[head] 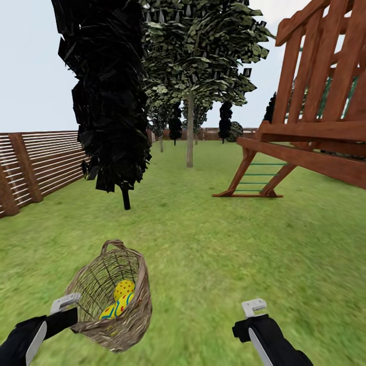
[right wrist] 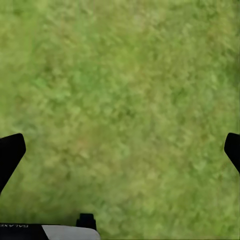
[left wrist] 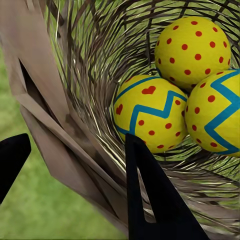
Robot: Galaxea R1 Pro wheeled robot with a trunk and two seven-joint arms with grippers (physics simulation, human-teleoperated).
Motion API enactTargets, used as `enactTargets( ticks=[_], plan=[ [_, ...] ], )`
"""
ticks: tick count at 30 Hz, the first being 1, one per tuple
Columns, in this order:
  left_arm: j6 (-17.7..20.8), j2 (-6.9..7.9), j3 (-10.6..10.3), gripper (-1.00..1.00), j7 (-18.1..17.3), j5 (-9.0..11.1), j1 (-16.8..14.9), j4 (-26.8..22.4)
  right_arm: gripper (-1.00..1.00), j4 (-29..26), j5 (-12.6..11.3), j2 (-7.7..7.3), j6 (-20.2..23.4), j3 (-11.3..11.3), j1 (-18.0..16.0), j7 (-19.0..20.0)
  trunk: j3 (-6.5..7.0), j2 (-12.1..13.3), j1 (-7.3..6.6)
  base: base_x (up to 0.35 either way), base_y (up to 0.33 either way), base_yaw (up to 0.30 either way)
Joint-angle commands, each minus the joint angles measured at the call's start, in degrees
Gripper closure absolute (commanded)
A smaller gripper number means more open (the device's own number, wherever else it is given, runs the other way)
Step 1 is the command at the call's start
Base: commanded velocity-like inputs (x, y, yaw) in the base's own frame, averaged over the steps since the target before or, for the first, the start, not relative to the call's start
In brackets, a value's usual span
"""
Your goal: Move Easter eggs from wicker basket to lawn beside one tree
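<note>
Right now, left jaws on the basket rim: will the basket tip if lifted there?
Likely tilts: the left gripper straddles only one side of the wicker basket rim. It looks light, open-weave. The three Easter eggs are round, so may roll inside.

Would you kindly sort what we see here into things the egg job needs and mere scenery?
Needed:
- Easter eggs
- wicker basket
- lawn
- pale-trunked tree

Scenery:
- wooden play frame
- slat fence
- dark cone tree
</note>
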Motion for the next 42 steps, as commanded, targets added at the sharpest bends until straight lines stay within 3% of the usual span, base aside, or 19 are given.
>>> enactTargets(
  ticks=[1,18,22,42],
  plan=[
    [0.5,-0.02,0.2,1.00,-0.1,0.8,0.0,-0.1,-1.00,0.0,-0.6,-0.06,0.2,0.2,0.0,-0.6,-0.02,0.0,0.06,0.335,0.000,0.000],
    [0.5,-0.73,0.2,1.00,-0.1,0.8,0.0,-0.1,-1.00,-0.1,-0.7,-0.29,0.2,0.1,0.0,-0.6,-0.02,0.0,0.06,0.335,0.000,0.000],
    [0.5,-0.73,0.2,1.00,-0.1,0.8,0.0,-0.1,-1.00,-0.1,-0.7,-0.23,0.3,-1.4,0.0,-0.4,-0.02,0.0,0.06,0.335,0.000,-0.153],
    [0.3,-1.44,0.1,1.00,0.0,0.7,0.0,0.1,-1.00,-0.1,-0.7,-0.15,0.3,-1.4,0.0,-0.5,-0.06,0.0,0.06,0.335,0.000,-0.020]
  ],
)
